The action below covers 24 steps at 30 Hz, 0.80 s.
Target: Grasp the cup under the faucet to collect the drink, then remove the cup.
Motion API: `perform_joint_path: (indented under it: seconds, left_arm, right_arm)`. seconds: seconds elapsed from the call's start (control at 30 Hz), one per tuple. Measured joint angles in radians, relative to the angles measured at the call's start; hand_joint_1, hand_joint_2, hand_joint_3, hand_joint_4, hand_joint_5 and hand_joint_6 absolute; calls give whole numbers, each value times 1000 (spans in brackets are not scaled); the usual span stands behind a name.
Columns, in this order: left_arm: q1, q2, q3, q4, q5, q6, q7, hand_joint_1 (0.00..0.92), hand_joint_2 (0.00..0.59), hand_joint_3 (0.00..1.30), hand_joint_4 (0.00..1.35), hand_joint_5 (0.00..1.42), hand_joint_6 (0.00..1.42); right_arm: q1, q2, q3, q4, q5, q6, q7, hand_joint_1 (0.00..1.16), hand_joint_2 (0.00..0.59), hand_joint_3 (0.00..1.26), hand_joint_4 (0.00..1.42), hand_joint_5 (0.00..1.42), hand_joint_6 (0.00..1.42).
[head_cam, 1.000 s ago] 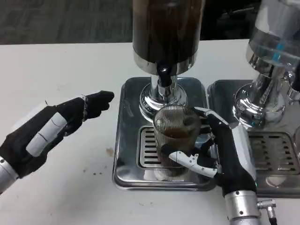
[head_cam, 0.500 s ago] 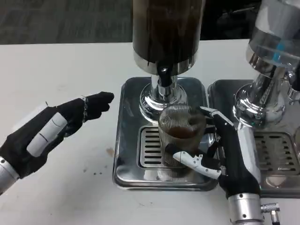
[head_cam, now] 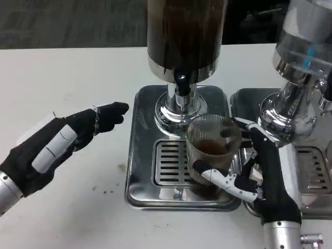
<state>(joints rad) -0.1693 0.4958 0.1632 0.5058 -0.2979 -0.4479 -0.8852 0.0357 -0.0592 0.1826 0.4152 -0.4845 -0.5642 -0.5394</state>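
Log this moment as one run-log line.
phase: removing cup | right hand: holds ribbed cup, dark drink inside, shifted right of faucet | left hand: open, waiting above table

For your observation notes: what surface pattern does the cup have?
Vertical ribbing on clear glass cup, best seen in the head view.

Bare table (head_cam: 67, 72) leftward (second dispenser (head_cam: 301, 78) crowds the right).

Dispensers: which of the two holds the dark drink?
The left dispenser, above the cup the right hand holds; its tank looks dark brown. The right dispenser looks clear.
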Motion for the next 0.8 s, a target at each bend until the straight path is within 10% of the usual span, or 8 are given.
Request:
perform_joint_path:
  seconds: [0.8]
  left_arm:
    - [-2, 4, -26, -47, 33, -57, 0, 0, 120, 238, 113, 116, 90]
  right_arm:
    - [134, -32, -46, -187, 16, 4, 72, 973, 124, 779, 863, 1021, 1278]
